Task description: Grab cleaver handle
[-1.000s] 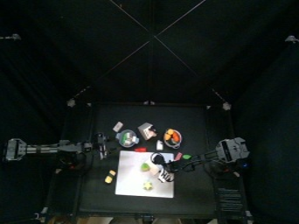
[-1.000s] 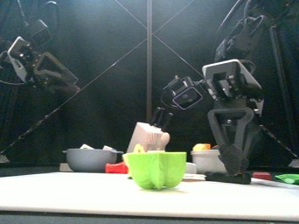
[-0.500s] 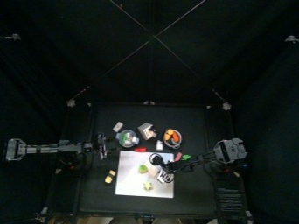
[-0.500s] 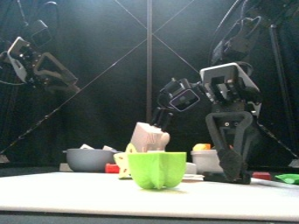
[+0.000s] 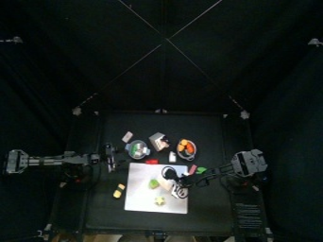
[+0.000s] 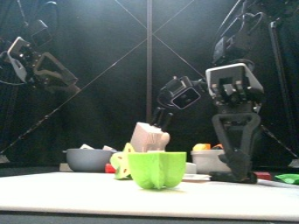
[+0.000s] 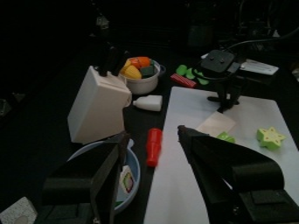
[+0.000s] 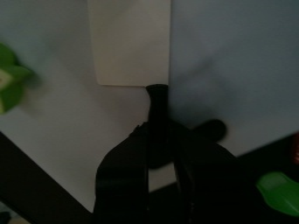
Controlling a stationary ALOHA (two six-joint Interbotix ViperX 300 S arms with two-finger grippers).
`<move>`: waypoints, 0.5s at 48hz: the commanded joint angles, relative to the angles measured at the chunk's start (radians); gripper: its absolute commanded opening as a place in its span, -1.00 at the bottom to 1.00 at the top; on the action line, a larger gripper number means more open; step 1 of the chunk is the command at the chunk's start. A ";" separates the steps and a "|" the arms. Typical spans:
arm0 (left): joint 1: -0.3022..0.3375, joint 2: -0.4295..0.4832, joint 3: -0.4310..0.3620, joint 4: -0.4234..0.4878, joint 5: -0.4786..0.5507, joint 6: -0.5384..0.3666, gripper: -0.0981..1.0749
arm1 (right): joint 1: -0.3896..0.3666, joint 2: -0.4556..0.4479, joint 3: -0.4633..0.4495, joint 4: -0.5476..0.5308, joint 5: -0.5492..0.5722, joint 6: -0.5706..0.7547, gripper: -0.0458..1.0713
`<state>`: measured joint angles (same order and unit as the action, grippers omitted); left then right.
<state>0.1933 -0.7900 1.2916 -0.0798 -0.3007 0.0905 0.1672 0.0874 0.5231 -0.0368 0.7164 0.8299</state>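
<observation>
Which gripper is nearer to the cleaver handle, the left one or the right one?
The right. The right gripper has its jaws on both sides of the cleaver handle on the white board. The left gripper hangs far off, beyond the board's other side.

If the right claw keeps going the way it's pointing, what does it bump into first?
Probably the cleaver handle. The right claw points down at the white board, and the dark handle lies between its fingertips, with the pale blade beyond. Whether it already touches is hard to tell.

No legible text, label, brand, number or sign on any object in these views.
</observation>
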 commanded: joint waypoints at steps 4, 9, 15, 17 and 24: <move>0.000 0.002 -0.011 -0.002 -0.003 0.002 0.65 | -0.003 -0.100 -0.049 -0.074 0.051 0.067 -0.16; 0.000 0.002 -0.011 -0.002 -0.003 0.002 0.65 | 0.002 -0.127 -0.051 -0.163 0.069 0.140 -0.16; -0.002 0.002 -0.012 -0.002 -0.003 0.000 0.65 | 0.011 -0.149 -0.043 -0.262 0.075 0.209 -0.16; -0.002 0.002 -0.012 -0.002 -0.003 0.000 0.65 | 0.014 -0.153 -0.040 -0.288 0.075 0.222 -0.16; -0.002 0.002 -0.020 -0.021 -0.011 -0.002 0.65 | 0.020 -0.158 -0.038 -0.348 0.086 0.244 -0.17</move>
<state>0.1933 -0.7900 1.2931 -0.0859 -0.3007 0.0905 0.1841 -0.0322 0.4955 -0.3528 0.7961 1.0707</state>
